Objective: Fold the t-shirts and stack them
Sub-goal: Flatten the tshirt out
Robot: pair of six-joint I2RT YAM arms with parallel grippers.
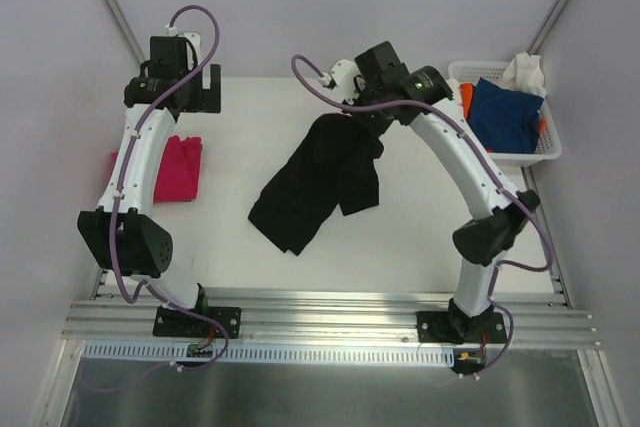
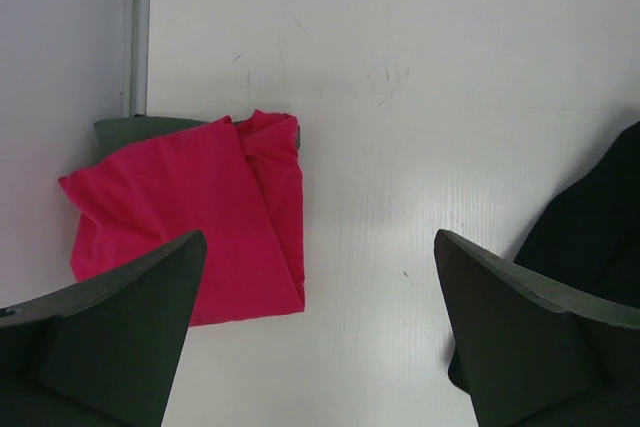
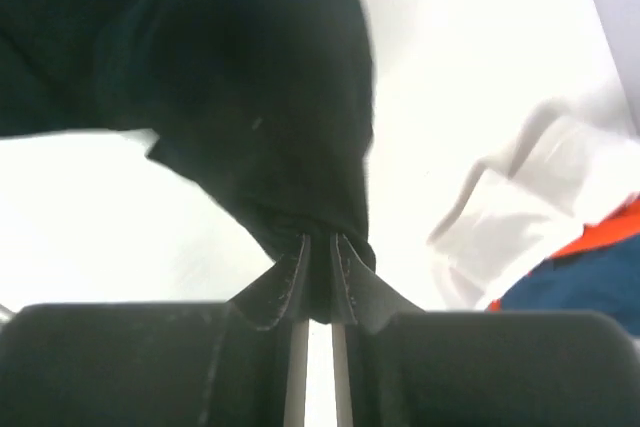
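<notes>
A large black t-shirt (image 1: pixel 318 182) hangs crumpled from my right gripper (image 1: pixel 352 113), its lower part trailing on the white table. In the right wrist view my right gripper (image 3: pixel 320 252) is shut on a bunched edge of the black t-shirt (image 3: pixel 250 77). A folded magenta-pink t-shirt (image 1: pixel 178 167) lies at the table's left; it also shows in the left wrist view (image 2: pixel 190 217). My left gripper (image 2: pixel 320 327) is open and empty above the table, right of the pink shirt. Blue (image 1: pixel 505 112), orange (image 1: pixel 466 100) and white (image 1: pixel 524 72) shirts lie in the basket.
A white lattice basket (image 1: pixel 545 152) stands at the table's back right corner, beside the right arm. In the right wrist view the basket (image 3: pixel 520 217) is close on the right. Enclosure walls border the table on the left, back and right.
</notes>
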